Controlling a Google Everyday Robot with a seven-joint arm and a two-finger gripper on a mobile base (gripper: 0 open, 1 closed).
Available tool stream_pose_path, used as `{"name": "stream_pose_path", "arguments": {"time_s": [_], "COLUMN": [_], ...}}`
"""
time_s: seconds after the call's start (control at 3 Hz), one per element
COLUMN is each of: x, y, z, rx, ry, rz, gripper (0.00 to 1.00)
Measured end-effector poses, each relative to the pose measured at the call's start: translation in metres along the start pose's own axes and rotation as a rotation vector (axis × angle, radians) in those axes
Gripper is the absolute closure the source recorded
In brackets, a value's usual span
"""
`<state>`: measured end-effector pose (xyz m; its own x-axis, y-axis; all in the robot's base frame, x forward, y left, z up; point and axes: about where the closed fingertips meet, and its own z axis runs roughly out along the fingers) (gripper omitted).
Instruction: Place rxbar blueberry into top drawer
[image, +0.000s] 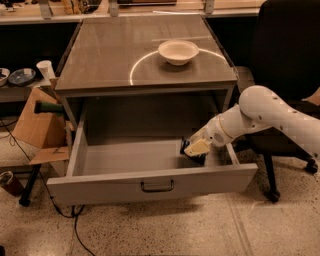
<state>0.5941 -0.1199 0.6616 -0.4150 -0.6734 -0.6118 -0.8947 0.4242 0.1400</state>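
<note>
The top drawer (100, 185) is pulled wide open under the grey tabletop, its dark bar handle (157, 186) at the front. My gripper (196, 149) reaches in from the right on the white arm and is low inside the drawer's right end. It is opening to release the rxbar blueberry (190, 155), a small dark blue bar that shows just under and left of the cream fingers, at or close to the drawer floor. The bar is partly hidden by the fingers.
A white bowl (178, 51) sits on the tabletop (110, 55) at the back right. A black office chair (285, 60) stands right of the cabinet behind my arm. A cardboard box (37, 125) and a white cup (46, 70) are at the left.
</note>
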Motion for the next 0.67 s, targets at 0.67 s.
{"name": "stream_pose_path", "arguments": {"time_s": [0.67], "x": [-0.0038], "y": [0.0008], "z": [-0.0026], "rx": [0.020], "ry": [0.009], "rz": [0.003], "gripper": [0.00]}}
